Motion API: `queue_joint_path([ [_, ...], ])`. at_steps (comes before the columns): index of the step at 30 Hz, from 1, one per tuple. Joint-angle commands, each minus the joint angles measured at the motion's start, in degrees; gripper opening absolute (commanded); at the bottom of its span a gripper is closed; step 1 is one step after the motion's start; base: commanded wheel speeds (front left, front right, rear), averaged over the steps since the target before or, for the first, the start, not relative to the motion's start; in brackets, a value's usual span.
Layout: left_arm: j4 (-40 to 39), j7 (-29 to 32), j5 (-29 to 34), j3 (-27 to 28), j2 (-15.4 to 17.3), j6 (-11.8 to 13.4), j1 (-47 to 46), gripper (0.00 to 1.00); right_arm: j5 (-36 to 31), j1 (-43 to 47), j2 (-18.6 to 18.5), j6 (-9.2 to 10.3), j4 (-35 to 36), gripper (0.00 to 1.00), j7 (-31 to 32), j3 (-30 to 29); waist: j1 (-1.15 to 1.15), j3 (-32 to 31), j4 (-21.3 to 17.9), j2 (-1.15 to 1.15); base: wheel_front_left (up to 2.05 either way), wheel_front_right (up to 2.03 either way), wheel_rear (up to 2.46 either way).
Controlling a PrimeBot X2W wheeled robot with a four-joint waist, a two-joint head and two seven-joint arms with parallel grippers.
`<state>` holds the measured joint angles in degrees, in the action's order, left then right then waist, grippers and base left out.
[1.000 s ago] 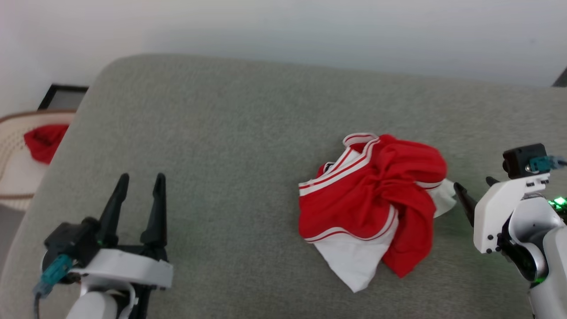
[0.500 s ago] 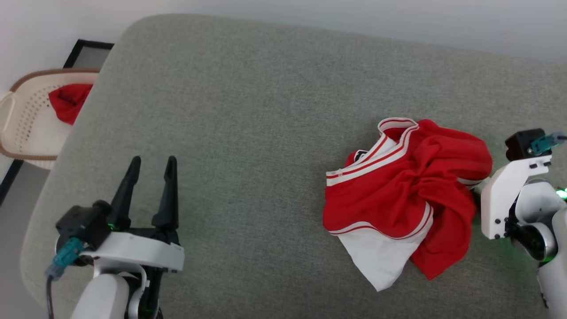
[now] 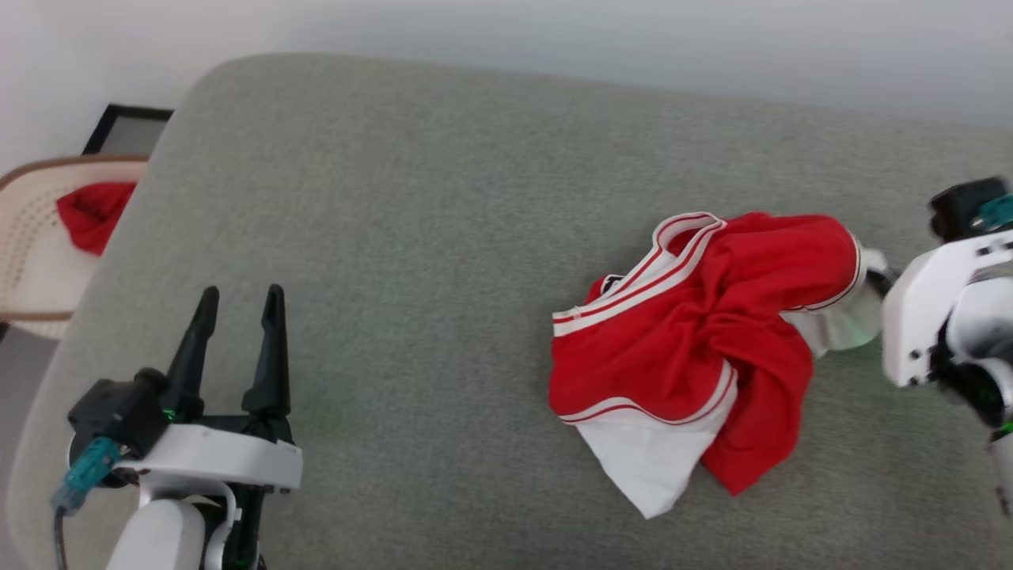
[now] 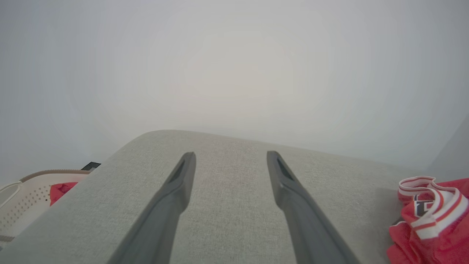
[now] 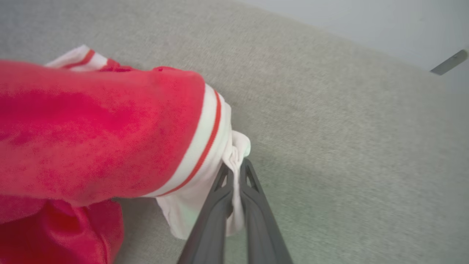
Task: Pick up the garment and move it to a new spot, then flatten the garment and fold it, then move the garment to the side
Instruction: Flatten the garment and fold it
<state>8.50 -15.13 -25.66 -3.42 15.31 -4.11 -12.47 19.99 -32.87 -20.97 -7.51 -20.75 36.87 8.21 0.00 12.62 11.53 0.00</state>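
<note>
1. My right pincer (image 5: pixel 234 169) is pinched almost fully together. A fold of white sleeve cloth is caught between its two dark fingers, as the right wrist view shows plainly. That cloth belongs to the red jersey (image 3: pixel 681 340).
2. The red jersey lies crumpled on the grey-green cushion (image 3: pixel 411 237), right of the middle in my head view. Its right end, edged with red-and-white striped trim, stands raised off the cushion where my fingers grip it. The rest of the heap rests on the fabric.
3. A white sleeve sticks out flat at the heap's near edge. The striped collar band runs along its upper left side. In the left wrist view a bit of black, white-edged lettering shows just beside that band.
4. In the head view my right wrist's white housing is blurred at the right edge, and the jersey's end hides the fingertips there.
5. My left pincer (image 3: pixel 241 291) stands wide open and has hold of nothing. It hovers over bare cushion at the lower left, well apart from the jersey.
6. Beyond the cushion's left end sits a cream perforated basket (image 3: pixel 24 261) with a plain red cloth (image 3: pixel 91 215) in it.
7. A pale wall (image 3: pixel 554 32) rises behind the cushion.
</note>
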Motion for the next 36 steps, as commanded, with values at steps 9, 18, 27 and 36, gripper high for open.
queue_joint_path([
  [9, -0.3, 0.0, 0.5, 0.7, 0.8, -0.6, 1.7, 1.0, -1.2, 1.5, -4.4, 0.05, 3.1, 0.0, -1.6, -5.6, 0.0, -3.6, -4.6, 0.0, 0.0, 0.0, 0.0],
  [18, -0.1, 0.2, 0.6, -0.4, 1.3, -0.9, 2.2, 1.0, -5.1, 7.1, -6.6, 0.04, 2.1, 0.0, -2.1, -15.6, 0.0, -4.8, -5.8, 0.0, 0.0, 0.0, 0.0],
  [27, 0.2, 1.2, 0.4, -1.7, 1.5, -1.0, 1.4, 1.0, -6.8, 10.2, -3.4, 0.04, -5.0, 0.96, -5.9, -19.1, 0.0, -4.5, -5.8, 0.0, 0.0, 0.0, 0.0],
  [36, -0.4, 2.9, -0.3, -2.5, 2.7, -1.3, 0.9, 1.0, -6.6, 6.4, -2.8, 0.04, -9.5, 1.0, -9.9, -16.9, 0.0, -4.8, -7.1, 0.0, 0.0, 0.0, 0.0],
])
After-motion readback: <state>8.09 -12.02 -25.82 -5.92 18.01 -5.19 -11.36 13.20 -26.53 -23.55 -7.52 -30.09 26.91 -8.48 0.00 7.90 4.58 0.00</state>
